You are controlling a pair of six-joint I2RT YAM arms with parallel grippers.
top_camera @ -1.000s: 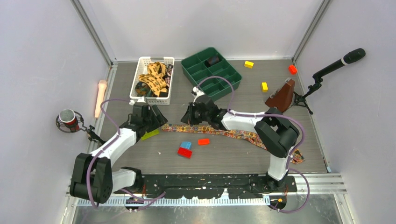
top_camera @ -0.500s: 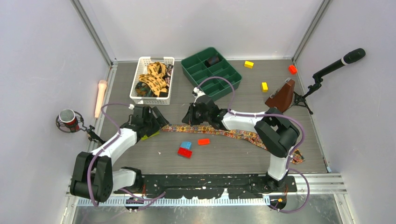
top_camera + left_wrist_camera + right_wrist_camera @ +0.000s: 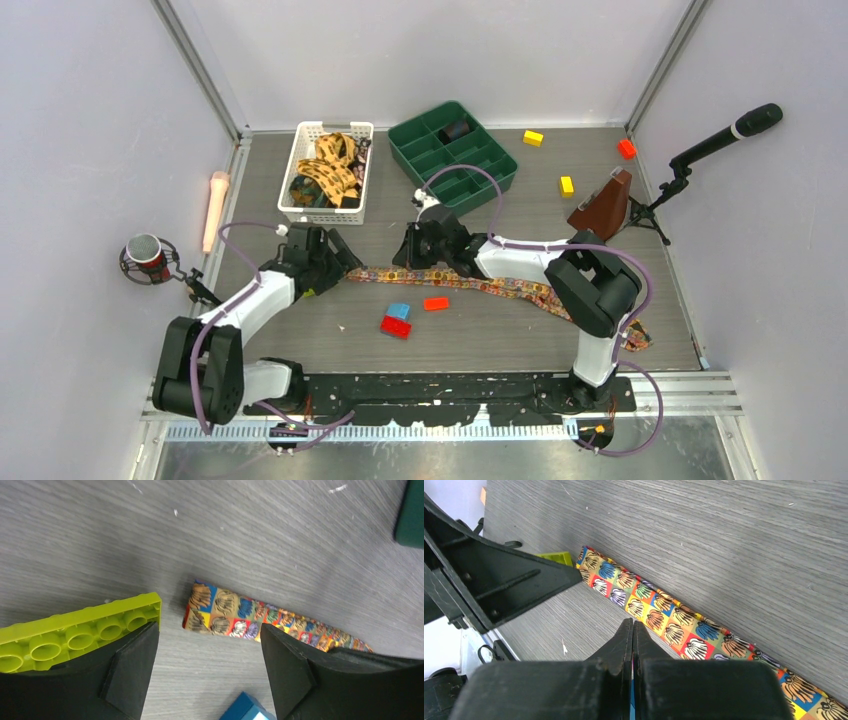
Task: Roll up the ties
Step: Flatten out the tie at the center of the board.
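One tie (image 3: 470, 283) with a bright patchwork print lies flat across the table, its narrow end (image 3: 220, 612) pointing left. My left gripper (image 3: 338, 262) hovers at that end, open; in the left wrist view its fingers (image 3: 131, 667) straddle bare table just short of the tie tip. My right gripper (image 3: 412, 248) sits over the tie a little further right, shut, with its tips (image 3: 633, 626) beside the fabric (image 3: 659, 614) and nothing visibly held. More ties (image 3: 327, 170) lie heaped in the white basket (image 3: 298, 150).
A lime studded plate (image 3: 75, 635) lies by my left finger. Blue (image 3: 399, 311), red (image 3: 395, 327) and orange (image 3: 436, 303) blocks sit just below the tie. A green divided tray (image 3: 452, 150), yellow blocks (image 3: 533, 138), a brown object (image 3: 603, 205) and microphones (image 3: 720, 140) stand behind.
My left gripper has opened wider and shifted slightly toward the tie's end. The right arm and the tie have not moved.
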